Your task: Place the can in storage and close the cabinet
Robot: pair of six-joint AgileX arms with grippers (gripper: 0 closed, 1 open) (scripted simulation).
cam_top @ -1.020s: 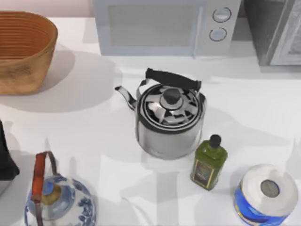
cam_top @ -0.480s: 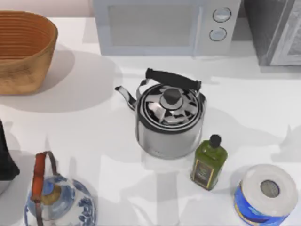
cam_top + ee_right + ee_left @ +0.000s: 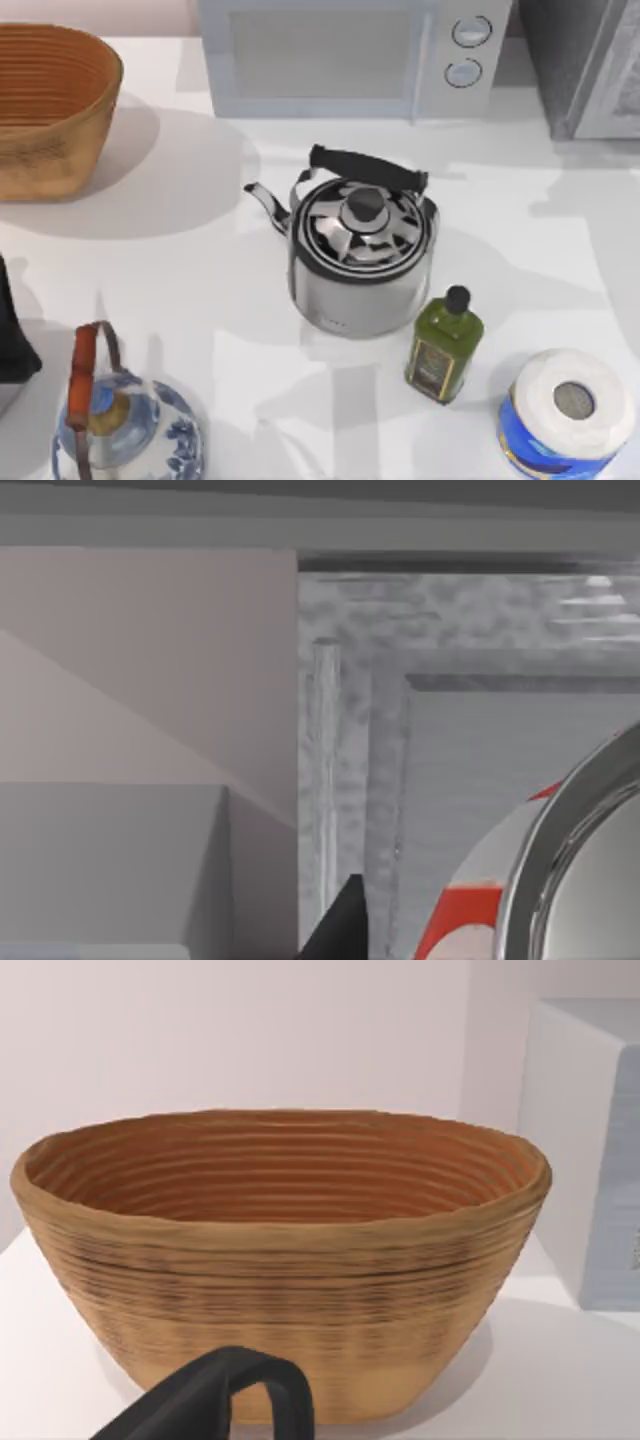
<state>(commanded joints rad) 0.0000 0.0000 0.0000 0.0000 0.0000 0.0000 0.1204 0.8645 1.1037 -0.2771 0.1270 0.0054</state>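
Broad white worktop first, with a grey speckled cabinet at the far right corner and a microwave just beside it on the left. Woven basket at the far left. Steel kettle in the middle. Blue-and-white teapot at the near left. Blue-wrapped paper roll at the near right, olive-oil bottle between it and the kettle.

Smaller yet, the can: off the worktop, close up in the right wrist view, silver rim and red-and-white side hard against the dark tip of the right claw. By that closeness, judged clamped on the can.

Straight ahead of the can, the cabinet's front panel and its upright bar handle. Cabinet thus dead in front of the right claw, can's long axis seemingly tilted towards the camera, right arm by far the nearer. Next move likely a forward carry into the cabinet.

Left claw parked near the basket at the left edge; apart or together, cannot tell.
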